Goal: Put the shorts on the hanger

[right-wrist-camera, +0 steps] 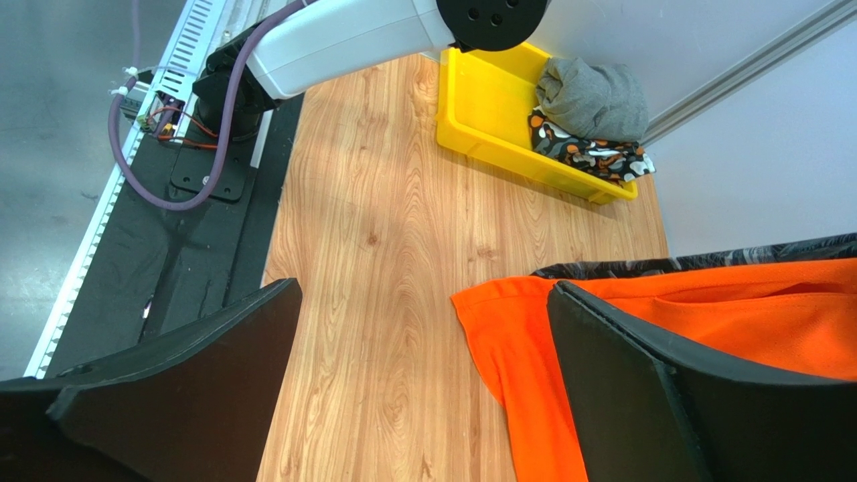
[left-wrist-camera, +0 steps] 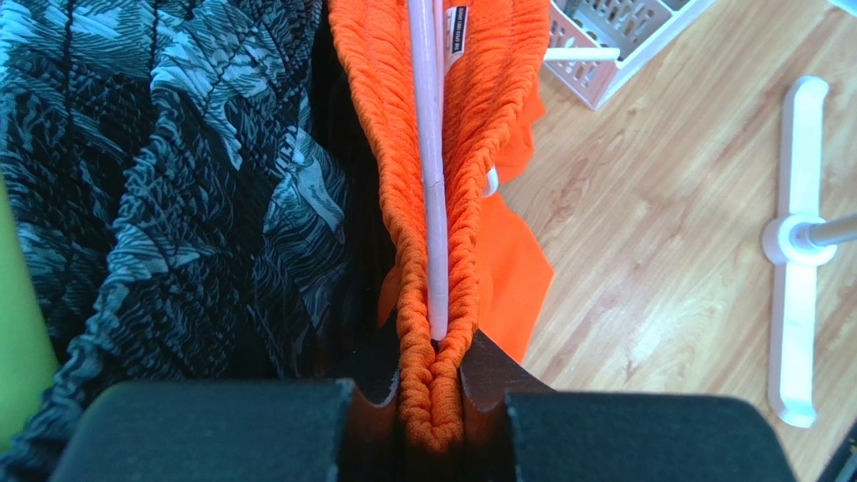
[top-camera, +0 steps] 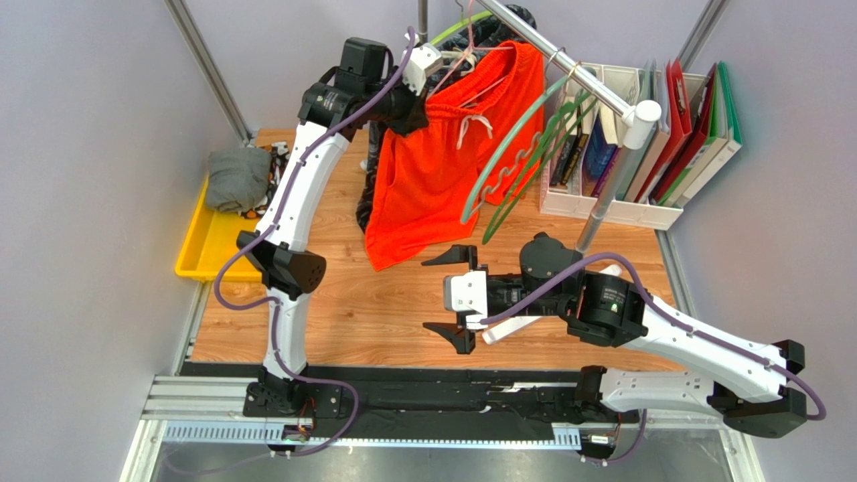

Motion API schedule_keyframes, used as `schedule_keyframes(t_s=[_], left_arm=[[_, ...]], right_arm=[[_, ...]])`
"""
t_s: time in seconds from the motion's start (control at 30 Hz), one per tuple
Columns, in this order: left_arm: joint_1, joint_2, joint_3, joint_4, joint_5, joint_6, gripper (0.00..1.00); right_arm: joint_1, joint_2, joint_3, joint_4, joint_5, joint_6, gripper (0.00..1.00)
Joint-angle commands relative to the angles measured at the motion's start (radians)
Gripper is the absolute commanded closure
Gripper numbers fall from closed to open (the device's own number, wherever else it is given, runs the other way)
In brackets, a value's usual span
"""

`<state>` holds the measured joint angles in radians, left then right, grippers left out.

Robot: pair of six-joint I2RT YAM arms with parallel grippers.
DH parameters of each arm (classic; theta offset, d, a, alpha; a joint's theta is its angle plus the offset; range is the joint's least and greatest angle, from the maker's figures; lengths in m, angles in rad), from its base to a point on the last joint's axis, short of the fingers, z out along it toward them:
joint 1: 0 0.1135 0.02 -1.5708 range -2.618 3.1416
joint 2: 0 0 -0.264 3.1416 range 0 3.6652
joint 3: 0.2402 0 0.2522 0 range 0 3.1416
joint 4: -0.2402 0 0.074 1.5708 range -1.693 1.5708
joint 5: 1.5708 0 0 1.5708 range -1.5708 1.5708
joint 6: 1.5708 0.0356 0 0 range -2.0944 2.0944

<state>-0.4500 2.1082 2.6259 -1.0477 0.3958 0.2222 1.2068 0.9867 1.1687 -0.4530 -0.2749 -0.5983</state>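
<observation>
The orange-red shorts (top-camera: 443,171) hang from the rack, waistband up, legs reaching down to the table. My left gripper (top-camera: 410,108) is shut on the gathered waistband (left-wrist-camera: 435,392). The pink hanger's bar (left-wrist-camera: 431,171) runs inside the waistband, ending just above the jaws; its pink wire shows at the rail (top-camera: 455,55). My right gripper (top-camera: 455,299) is open and empty, high over the table in front of the shorts. In the right wrist view the hem (right-wrist-camera: 523,351) lies past the right finger (right-wrist-camera: 644,402).
A black wavy-patterned garment (left-wrist-camera: 171,181) hangs left of the shorts. Green hangers (top-camera: 518,156) hang on the metal rail (top-camera: 563,60). A white file box with folders (top-camera: 644,141) stands back right. A yellow bin (top-camera: 201,246) holds grey cloth (top-camera: 238,179). The rack's white foot (left-wrist-camera: 795,241) rests on the table.
</observation>
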Motion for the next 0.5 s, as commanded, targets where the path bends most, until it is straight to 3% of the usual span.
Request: schedule_keyframes(t_s=[0.0, 0.13, 0.3, 0.43, 0.47], left_arm=[[-0.003, -0.043, -0.003, 0.118, -0.055, 0.006, 0.99], [0.019, -0.094, -0.067, 0.120, -0.066, 0.009, 0.61], [0.045, -0.201, -0.151, 0.158, -0.035, -0.020, 0.43], [0.050, -0.278, -0.172, 0.169, -0.011, -0.014, 0.04], [0.050, -0.306, -0.172, 0.167, -0.012, -0.011, 0.01]], right_arm=[[0.007, -0.029, -0.007, 0.016, 0.022, 0.014, 0.00], [0.007, -0.033, -0.004, 0.011, 0.028, 0.012, 0.00], [0.007, -0.036, 0.012, 0.008, 0.031, 0.017, 0.00], [0.005, -0.031, 0.052, -0.050, 0.010, 0.000, 0.00], [0.005, -0.029, 0.063, -0.065, 0.003, 0.000, 0.00]])
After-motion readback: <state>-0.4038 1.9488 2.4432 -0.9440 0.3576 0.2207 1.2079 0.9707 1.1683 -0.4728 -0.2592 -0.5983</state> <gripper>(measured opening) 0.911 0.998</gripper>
